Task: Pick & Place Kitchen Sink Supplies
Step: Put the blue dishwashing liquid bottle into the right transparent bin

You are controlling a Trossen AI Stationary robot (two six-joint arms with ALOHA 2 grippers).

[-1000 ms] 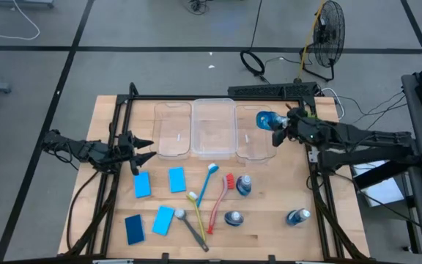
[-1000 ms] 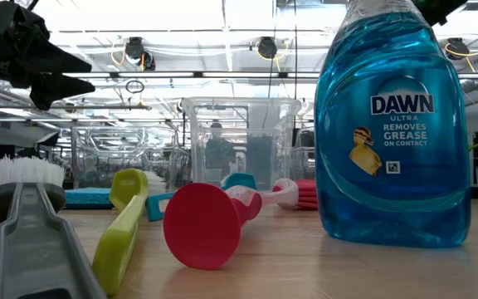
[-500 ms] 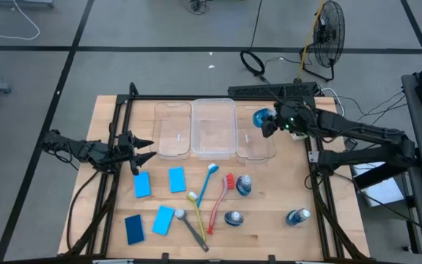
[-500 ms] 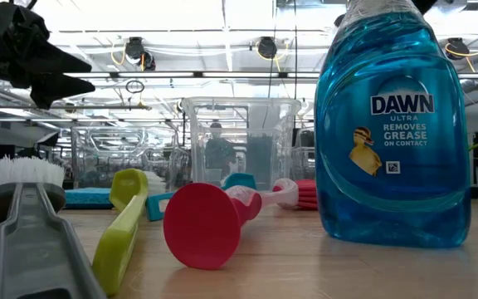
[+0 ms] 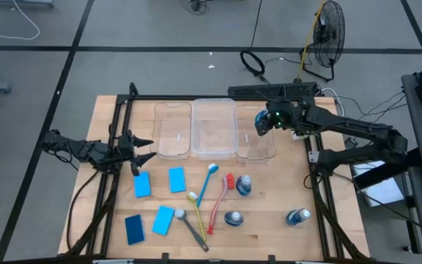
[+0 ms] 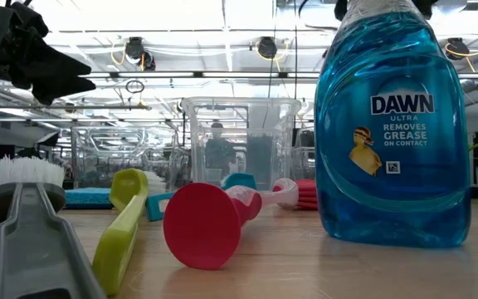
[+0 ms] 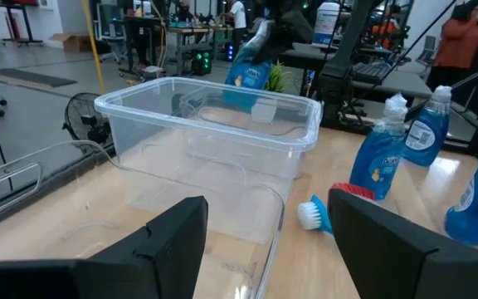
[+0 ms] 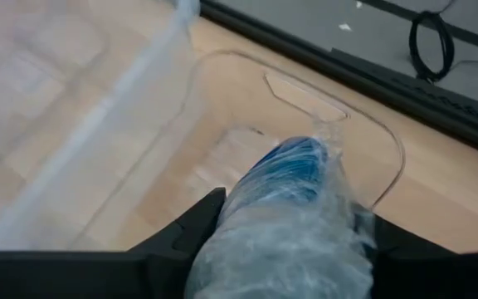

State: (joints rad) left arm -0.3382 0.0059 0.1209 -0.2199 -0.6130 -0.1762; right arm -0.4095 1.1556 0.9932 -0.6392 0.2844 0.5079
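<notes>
Wooden worktop [image 5: 269, 235] under bright lab lights is carrying three clear bins in a row along its far edge. At the left edge, the left gripper [image 5: 143, 150] is waiting with its jaws standing wide and holding nothing. Just in front of it, four blue sponges [image 5: 142, 185] are lying flat near the left bin [image 5: 173, 130]. Toward the middle, four long-handled brushes [image 5: 209, 178] are lying crossed below the middle bin [image 5: 212, 130], and three bottles of blue liquid [image 5: 244, 185] are standing on the right half. Farther right, the right gripper [image 5: 262, 123] is hovering over the right bin [image 5: 253, 147], its jaws clamping the fourth bottle [image 8: 293, 212]. The step in hand appears to be the placing of this bottle; the next move likely calls for opening the jaws to let it go in the right bin.
</notes>
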